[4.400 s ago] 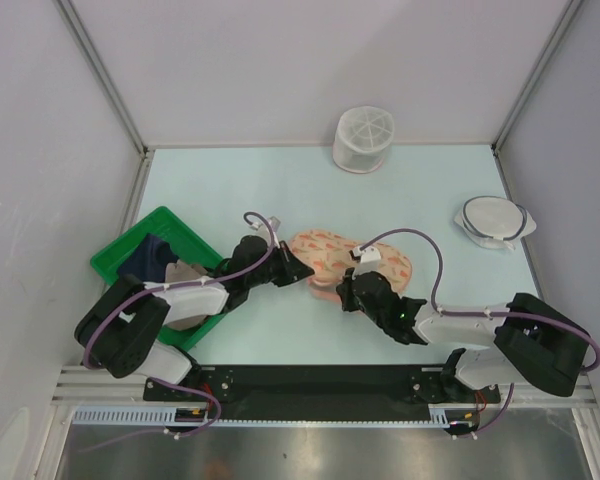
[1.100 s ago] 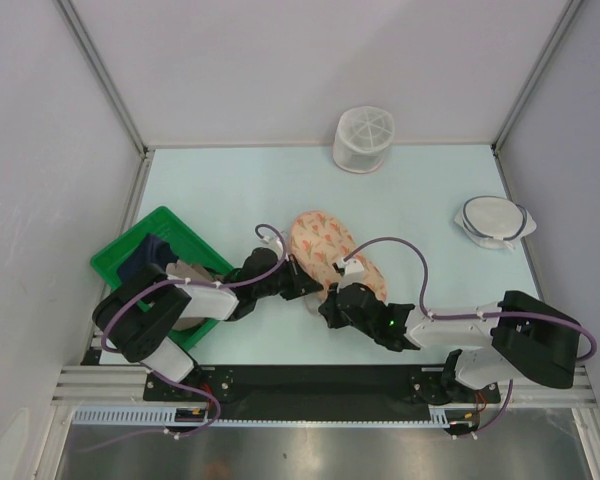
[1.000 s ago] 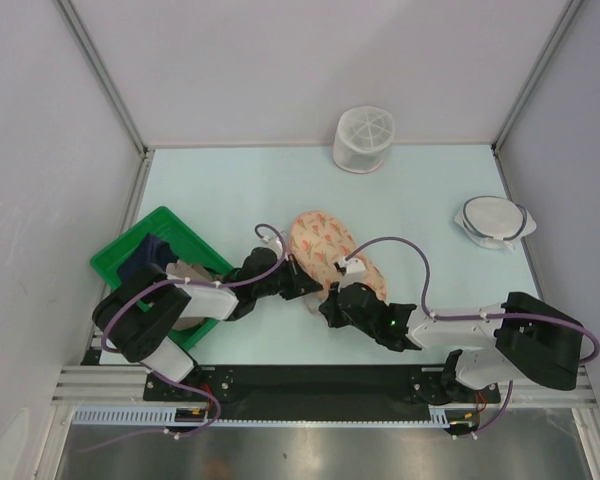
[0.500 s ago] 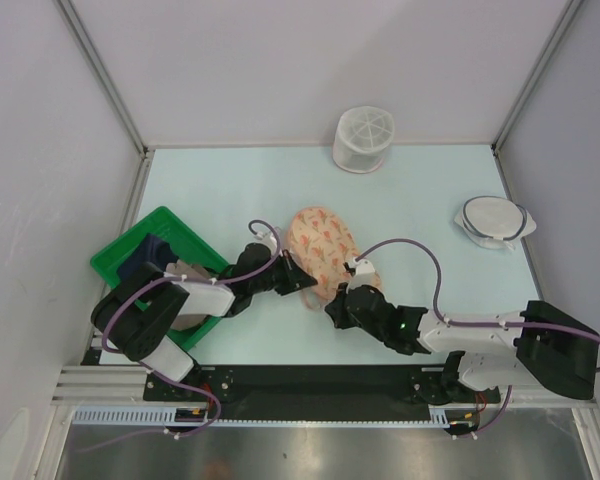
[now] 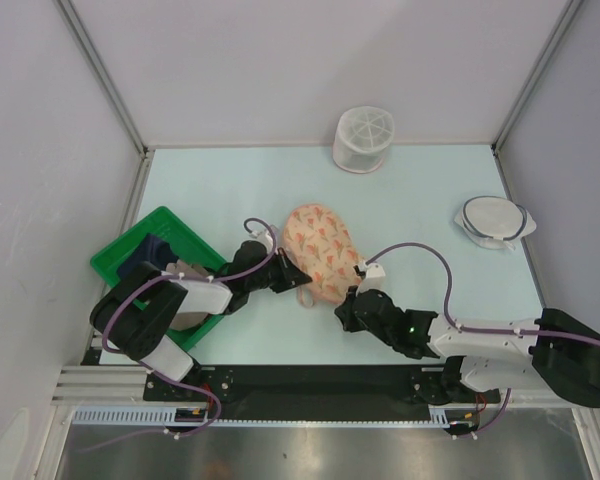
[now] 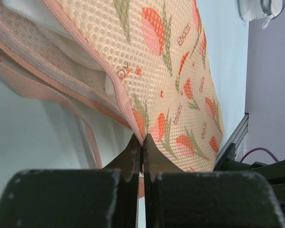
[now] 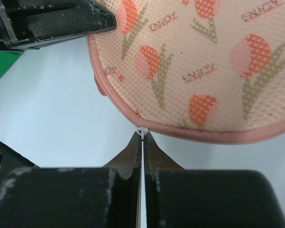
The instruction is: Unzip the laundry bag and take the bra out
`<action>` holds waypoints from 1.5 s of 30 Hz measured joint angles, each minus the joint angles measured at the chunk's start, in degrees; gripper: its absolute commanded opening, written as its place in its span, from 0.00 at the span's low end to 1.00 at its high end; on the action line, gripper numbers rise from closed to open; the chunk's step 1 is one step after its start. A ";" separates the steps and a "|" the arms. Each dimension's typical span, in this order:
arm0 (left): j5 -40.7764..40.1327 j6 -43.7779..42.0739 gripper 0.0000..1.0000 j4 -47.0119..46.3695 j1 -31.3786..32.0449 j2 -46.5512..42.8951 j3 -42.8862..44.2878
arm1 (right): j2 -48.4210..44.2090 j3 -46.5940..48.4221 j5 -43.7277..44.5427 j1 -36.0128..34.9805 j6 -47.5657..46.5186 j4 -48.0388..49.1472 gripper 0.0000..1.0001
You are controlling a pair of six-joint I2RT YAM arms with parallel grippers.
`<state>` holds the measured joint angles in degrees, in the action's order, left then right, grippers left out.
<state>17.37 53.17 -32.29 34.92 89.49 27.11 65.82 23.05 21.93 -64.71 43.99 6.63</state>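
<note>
The laundry bag (image 5: 318, 246), peach with orange-red print and pink edging, lies mid-table. My left gripper (image 5: 298, 282) is shut on the pink edge of the bag (image 6: 173, 90) at its near left side. The bag's side gapes open there and whitish cloth, likely the bra (image 6: 35, 19), shows inside. My right gripper (image 5: 342, 316) is shut on the small white zip pull (image 7: 142, 131) at the bag's (image 7: 199, 61) near rim. A loose pink strap loop (image 5: 305, 298) lies on the table between the grippers.
A green tray (image 5: 115, 258) with dark and tan cloths stands at the left. A white mesh cylinder (image 5: 364, 138) stands at the back. A flat white mesh disc (image 5: 493, 221) lies at the right.
The right gripper has drawn back toward the near right with the zip pull. The bag has turned more upright and shifted away. The left gripper keeps its hold on the edge.
</note>
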 measured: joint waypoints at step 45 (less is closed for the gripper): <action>-7.96 -16.06 0.72 22.14 -1.25 -15.98 2.99 | 19.17 14.67 -3.78 -1.60 -8.28 6.10 0.00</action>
<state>9.41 37.10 -10.15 33.67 73.52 30.11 84.99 37.71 18.15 -66.30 35.70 12.73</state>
